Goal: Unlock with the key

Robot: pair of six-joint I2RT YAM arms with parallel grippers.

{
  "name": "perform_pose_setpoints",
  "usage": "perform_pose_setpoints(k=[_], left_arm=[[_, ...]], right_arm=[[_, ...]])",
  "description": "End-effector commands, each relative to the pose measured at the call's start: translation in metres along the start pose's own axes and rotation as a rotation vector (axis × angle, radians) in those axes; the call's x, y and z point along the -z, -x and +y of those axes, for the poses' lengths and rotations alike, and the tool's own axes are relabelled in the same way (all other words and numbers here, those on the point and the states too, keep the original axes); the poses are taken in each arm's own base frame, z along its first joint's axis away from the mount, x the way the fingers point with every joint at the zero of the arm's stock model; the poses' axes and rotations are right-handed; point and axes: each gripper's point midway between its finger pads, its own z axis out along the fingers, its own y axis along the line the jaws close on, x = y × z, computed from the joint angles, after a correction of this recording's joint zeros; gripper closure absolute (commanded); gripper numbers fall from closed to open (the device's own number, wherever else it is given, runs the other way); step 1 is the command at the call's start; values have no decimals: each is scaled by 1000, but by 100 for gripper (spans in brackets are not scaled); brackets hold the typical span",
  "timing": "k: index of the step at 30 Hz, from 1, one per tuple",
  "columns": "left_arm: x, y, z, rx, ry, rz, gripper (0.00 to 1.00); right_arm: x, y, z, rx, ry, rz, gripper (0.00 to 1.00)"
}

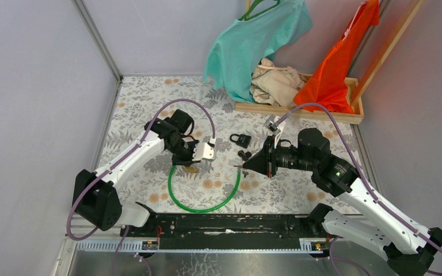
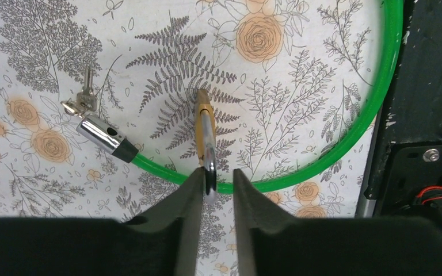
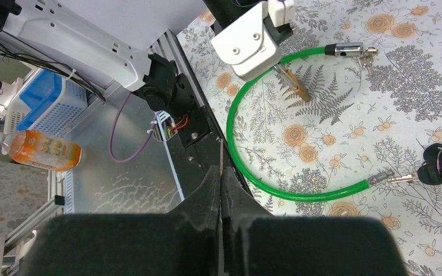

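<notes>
Left wrist view: my left gripper (image 2: pixel 217 172) loosely parted round shackle of brass padlock (image 2: pixel 202 123), body at twelve o'clock inside green cable (image 2: pixel 345 155) loop, steadied for keying. Right gripper (image 3: pixel 221 172) clenched on thin key (image 3: pixel 221 152), I judge, poised at padlock's three o'clock.
</notes>
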Motion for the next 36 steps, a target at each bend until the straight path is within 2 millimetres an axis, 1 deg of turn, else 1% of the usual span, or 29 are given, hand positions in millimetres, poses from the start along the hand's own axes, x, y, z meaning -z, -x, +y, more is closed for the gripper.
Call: perform_pose_setpoints(k=[1, 4, 8, 10, 13, 17, 20, 22, 26, 30, 36], left_arm=[[2, 1, 9, 4, 38, 11, 61], [2, 6, 7, -9, 29, -6, 38], [3, 12, 13, -56, 55, 12, 26], [2, 16, 23, -60, 88, 42, 26], [0, 22, 30, -43, 92, 57, 27], [-12, 23, 26, -107, 80, 107, 25], [-24, 22, 23, -118, 56, 145, 25], [-30, 21, 25, -93, 50, 159, 26], [-38, 16, 33, -64, 51, 195, 29], [-45, 11, 32, -67, 30, 239, 30], [-56, 0, 33, -59, 15, 362, 34]], right_arm=[[3, 12, 3, 30, 1, -42, 100], [2, 12, 4, 29, 5, -39, 100], [3, 14, 5, 32, 6, -44, 100], [4, 14, 4, 32, 1, -45, 100], [6, 14, 5, 32, -3, -44, 100], [13, 21, 9, 52, -11, -60, 100], [20, 25, 12, 65, -21, -69, 100], [24, 25, 13, 65, -29, -69, 100], [33, 21, 14, 65, -42, -62, 100], [43, 17, 15, 74, -60, -57, 100], [59, 20, 22, 99, -70, -75, 100]])
